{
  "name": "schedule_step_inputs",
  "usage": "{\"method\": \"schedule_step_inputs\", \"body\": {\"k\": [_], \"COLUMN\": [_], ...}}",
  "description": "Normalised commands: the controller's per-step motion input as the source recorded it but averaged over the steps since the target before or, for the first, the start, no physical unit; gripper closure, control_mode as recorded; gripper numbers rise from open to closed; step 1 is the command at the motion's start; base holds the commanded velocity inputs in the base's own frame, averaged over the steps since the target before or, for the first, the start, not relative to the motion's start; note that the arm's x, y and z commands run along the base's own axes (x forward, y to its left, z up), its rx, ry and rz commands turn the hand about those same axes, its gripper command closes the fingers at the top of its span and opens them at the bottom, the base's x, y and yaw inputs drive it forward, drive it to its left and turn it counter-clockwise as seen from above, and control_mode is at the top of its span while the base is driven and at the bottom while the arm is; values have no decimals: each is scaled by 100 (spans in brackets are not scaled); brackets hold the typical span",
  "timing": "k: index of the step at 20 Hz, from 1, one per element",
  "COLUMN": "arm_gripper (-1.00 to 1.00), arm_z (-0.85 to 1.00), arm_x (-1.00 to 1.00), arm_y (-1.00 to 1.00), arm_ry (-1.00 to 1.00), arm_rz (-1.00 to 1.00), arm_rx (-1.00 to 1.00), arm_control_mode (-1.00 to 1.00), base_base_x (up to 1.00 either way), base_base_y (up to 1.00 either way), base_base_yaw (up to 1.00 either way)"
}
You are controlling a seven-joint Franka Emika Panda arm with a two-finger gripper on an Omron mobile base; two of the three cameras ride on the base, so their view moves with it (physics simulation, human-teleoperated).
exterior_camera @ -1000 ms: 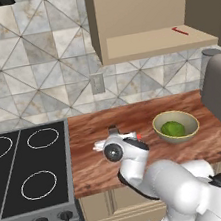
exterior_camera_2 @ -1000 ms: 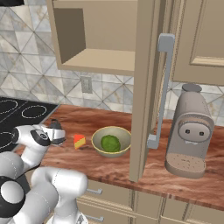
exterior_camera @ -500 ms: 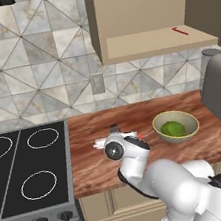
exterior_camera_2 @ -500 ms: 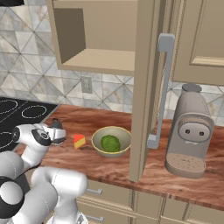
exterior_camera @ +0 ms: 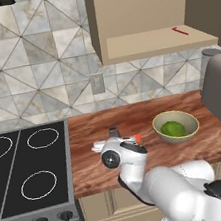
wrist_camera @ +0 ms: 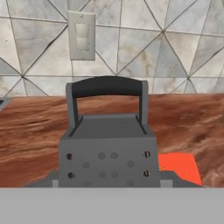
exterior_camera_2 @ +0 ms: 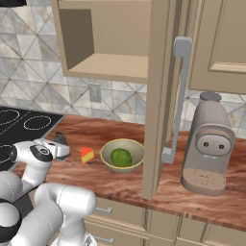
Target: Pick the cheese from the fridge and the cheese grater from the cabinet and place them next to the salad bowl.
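Your end effector (exterior_camera_2: 62, 146) sits low over the tabletop (exterior_camera: 91, 168), toward its stove-side edge, with the cheese grater (wrist_camera: 107, 148) upright and right in front of the hand camera. The jaws stand well apart on either side of the grater's body. I cannot tell whether they are pressing on it or merely flank it, and its foot is cut off, so I cannot tell whether it rests on the wood either.

The cheese (exterior_camera_2: 87, 154) lies on the tabletop just beside the salad bowl (exterior_camera_2: 108, 161), on the bowl's stove side. The grater is a little further toward the stove, near the cheese. The cabinet (exterior_camera: 147, 43) above hangs open with a thin red utensil (exterior_camera: 180, 31) on its shelf.

This looks like the set-down of the grater, the last piece of the task. To do it well:

- Lower straight down until the base is flat on the wood; a tall tapering body will tip if dropped from a tilt.
- Keep it clear of the cheese so you don't shove the wedge into the bowl.
- If you want it closer to the bowl, carry it there before releasing.
- Open fully, then back out along the finger line, away from the back wall, so neither finger catches the handle.
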Motion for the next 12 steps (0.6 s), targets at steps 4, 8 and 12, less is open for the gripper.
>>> {"method": "schedule_step_inputs", "body": {"k": [4,8,12], "arm_gripper": [100,100,100], "arm_z": [-35,-33,-32], "arm_x": [-2,0,0], "arm_y": [-18,-20,-22], "arm_ry": [-2,0,0], "arm_rz": [0,0,0], "arm_rx": [5,4,3], "arm_control_mode": [-100,-100,-100], "base_base_x": [0,0,0], "base_base_y": [0,0,0], "base_base_yaw": [0,0,0]}}
